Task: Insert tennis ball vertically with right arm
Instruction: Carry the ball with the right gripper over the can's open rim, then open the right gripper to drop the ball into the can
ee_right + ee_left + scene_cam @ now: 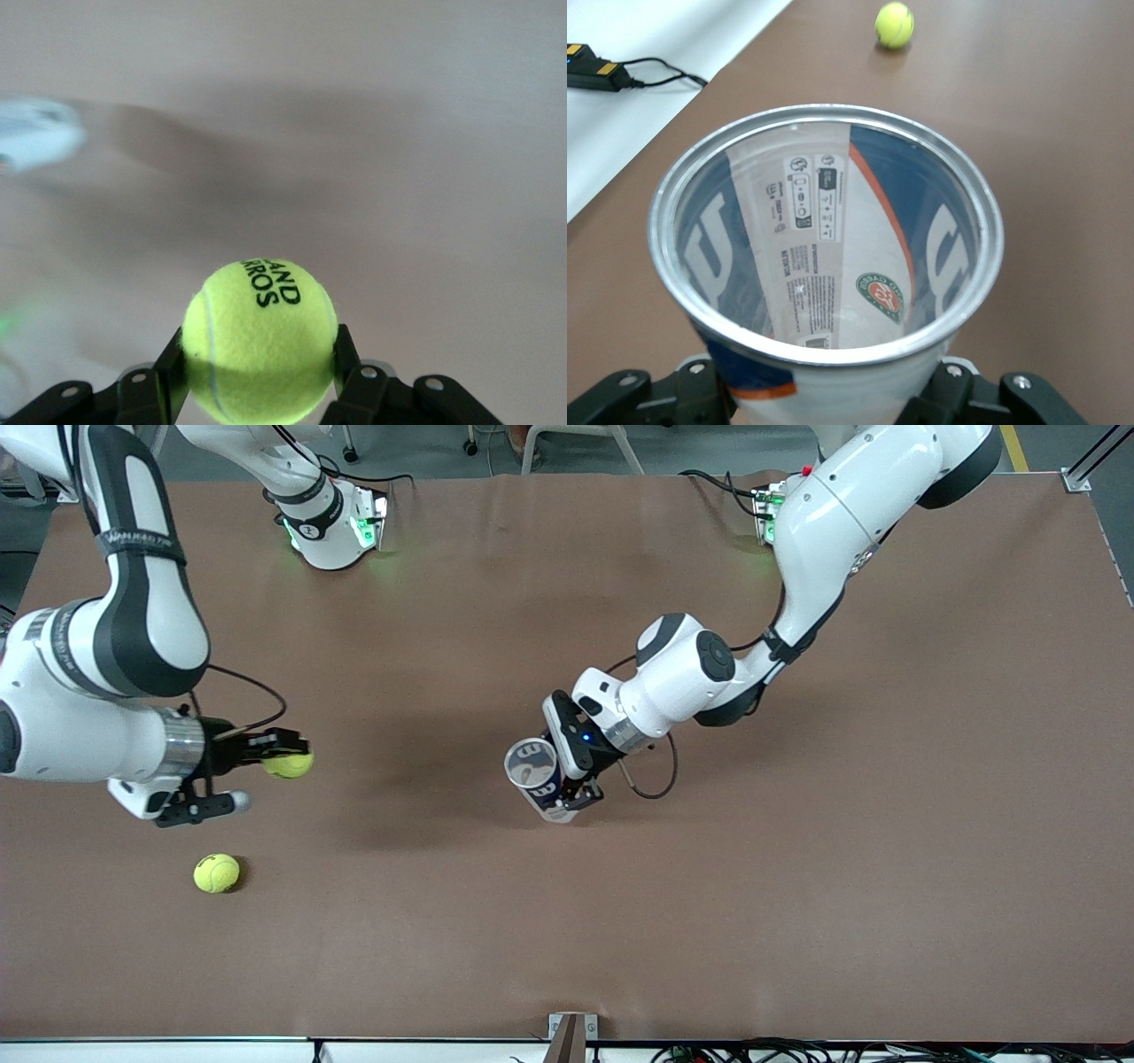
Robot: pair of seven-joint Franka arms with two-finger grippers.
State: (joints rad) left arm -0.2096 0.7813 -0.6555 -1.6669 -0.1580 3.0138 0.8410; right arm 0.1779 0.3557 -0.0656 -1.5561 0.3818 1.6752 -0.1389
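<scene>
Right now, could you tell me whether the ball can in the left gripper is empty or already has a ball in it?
Empty: the left wrist view looks straight down the open can and shows only its label, no ball.

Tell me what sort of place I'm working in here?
Most likely a robotics lab bench: two white arms are mounted along a plain brown table, cables trail off its edges, and the only props are a ball can and tennis balls.
</scene>
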